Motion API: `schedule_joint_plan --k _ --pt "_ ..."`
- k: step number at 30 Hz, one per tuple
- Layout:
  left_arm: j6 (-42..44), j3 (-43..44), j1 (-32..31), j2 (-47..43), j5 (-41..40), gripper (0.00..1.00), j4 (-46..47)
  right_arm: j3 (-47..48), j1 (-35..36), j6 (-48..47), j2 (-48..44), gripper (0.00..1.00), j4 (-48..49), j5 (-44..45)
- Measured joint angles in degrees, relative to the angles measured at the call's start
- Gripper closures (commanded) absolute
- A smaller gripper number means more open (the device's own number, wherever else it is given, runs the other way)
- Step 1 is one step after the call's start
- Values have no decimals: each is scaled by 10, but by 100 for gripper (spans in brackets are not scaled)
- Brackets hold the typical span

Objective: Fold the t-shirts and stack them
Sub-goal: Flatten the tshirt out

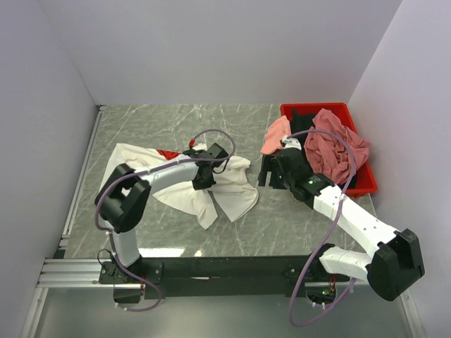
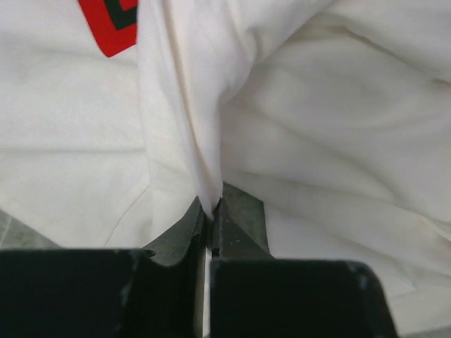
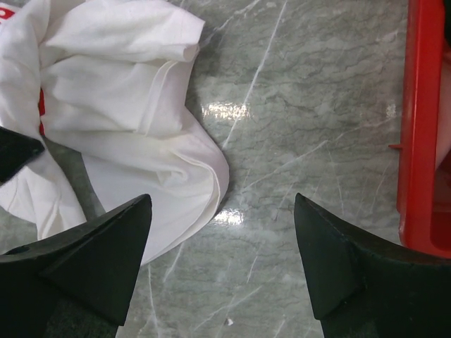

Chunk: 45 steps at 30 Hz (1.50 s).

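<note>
A large white t-shirt (image 1: 225,190) lies crumpled on the marble table, and a bit of its red print (image 1: 168,153) shows. My left gripper (image 1: 204,180) is down on the shirt's middle. In the left wrist view that gripper (image 2: 211,205) is shut on a raised fold of the white t-shirt (image 2: 176,105). My right gripper (image 1: 272,173) hovers open between the shirt and the bin. In the right wrist view it (image 3: 223,203) has bare marble and the edge of the white t-shirt between its fingers, with the rest of the shirt (image 3: 134,105) to its left. Light pink (image 1: 276,134), dusty rose (image 1: 338,144) and black (image 1: 304,115) t-shirts are at the bin.
The red plastic bin (image 1: 313,106) stands at the back right against the wall; its side (image 3: 423,141) shows close on the right of my right gripper. The light pink shirt hangs over its left rim. White walls enclose the table on three sides.
</note>
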Motion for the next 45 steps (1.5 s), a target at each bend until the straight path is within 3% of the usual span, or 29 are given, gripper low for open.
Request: schedule_joint_plan --k 7,19,31,33,35,37,38,45 --pt "1 -34 0 -115 -14 99 -11 0 0 -11 20 15 0 -15" --pt "-66 -121 34 -277 -116 98 -115 0 0 -17 51 18 6 -63" --pt "-71 -180 87 -341 -117 99 -121 -14 58 2 172 22 51 -72" --pt "-71 -185 90 -345 -115 99 -118 -9 71 5 198 28 51 -54" --pt "-70 -190 94 -351 -113 99 -114 -3 82 6 220 44 52 -41" --pt "-68 -190 97 -357 -113 99 -110 3 90 9 235 73 56 -34" --pt "-67 -190 100 -361 -113 99 -107 5 92 7 238 99 59 -33" --pt "-60 -132 141 -374 -129 99 -122 46 96 15 207 100 34 47"
